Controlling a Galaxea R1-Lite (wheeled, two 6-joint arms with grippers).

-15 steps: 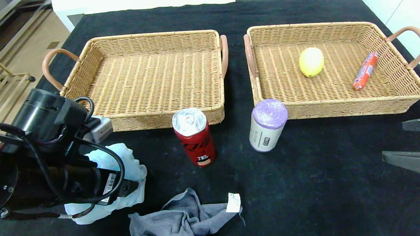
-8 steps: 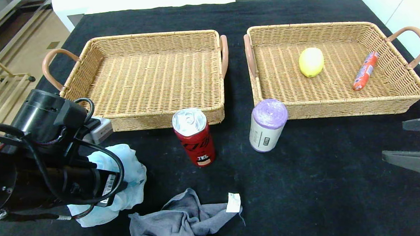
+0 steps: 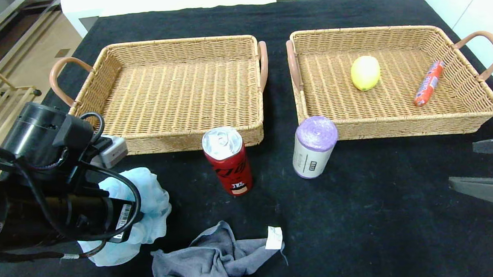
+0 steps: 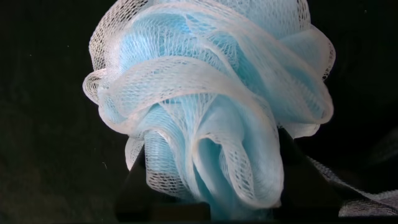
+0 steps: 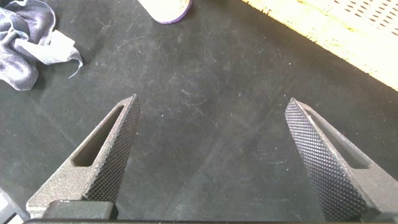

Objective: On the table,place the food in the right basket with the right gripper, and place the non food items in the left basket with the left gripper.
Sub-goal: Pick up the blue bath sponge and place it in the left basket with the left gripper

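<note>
The light-blue mesh bath sponge (image 3: pixel 149 196) lies on the black table (image 3: pixel 363 221) at the front left, partly under my left arm. My left gripper (image 4: pixel 214 177) is shut on the sponge (image 4: pixel 211 106), its dark fingers pressing the mesh from both sides. The grey cloth (image 3: pixel 207 265) lies at the front edge. A red soda can (image 3: pixel 227 161) and the purple roll (image 3: pixel 314 147) stand in front of the baskets. The lemon (image 3: pixel 365 73) and sausage (image 3: pixel 429 83) rest in the right basket (image 3: pixel 400 131). My right gripper (image 3: pixel 462 164) hovers open and empty at the right.
The left basket (image 3: pixel 180 42) holds nothing. In the right wrist view, the open right gripper (image 5: pixel 211 102) hangs over bare table, with the cloth (image 5: pixel 28 37), the roll's base (image 5: pixel 165 9) and the basket wall (image 5: pixel 336 31) beyond it.
My left gripper's jaws have closed onto the sponge, bunching the mesh. The left arm has shifted slightly to the left. The right arm has stayed still.
</note>
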